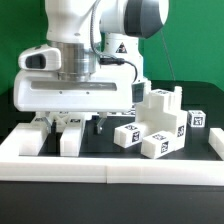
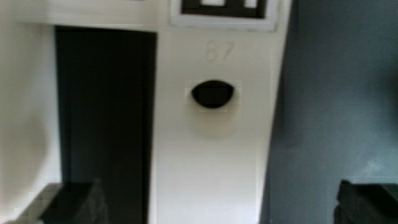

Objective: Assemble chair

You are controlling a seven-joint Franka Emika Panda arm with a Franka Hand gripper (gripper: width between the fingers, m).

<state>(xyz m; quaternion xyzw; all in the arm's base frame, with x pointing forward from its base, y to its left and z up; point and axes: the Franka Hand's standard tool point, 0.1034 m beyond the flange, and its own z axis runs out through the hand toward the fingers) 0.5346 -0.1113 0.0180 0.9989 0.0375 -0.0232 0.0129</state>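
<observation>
The black bench [image 1: 100, 148] carries a low white border wall [image 1: 110, 168]. The white arm [image 1: 75, 60] hangs low over it, jaws spread wide and holding nothing. The chair's tagged blocks [image 1: 160, 125] cluster at the exterior view's right; one white slab [image 2: 214, 150] with a round hole [image 2: 212, 94] lies between the jaws.

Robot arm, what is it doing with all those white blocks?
The robot arm is building a chair out of chunky white blocks. Right now its gripper is wide open and holds nothing. It hangs low over a long white piece with a round hole in it, which lies flat on the table. More tagged chair pieces sit in a pile on the exterior view's right.
</observation>
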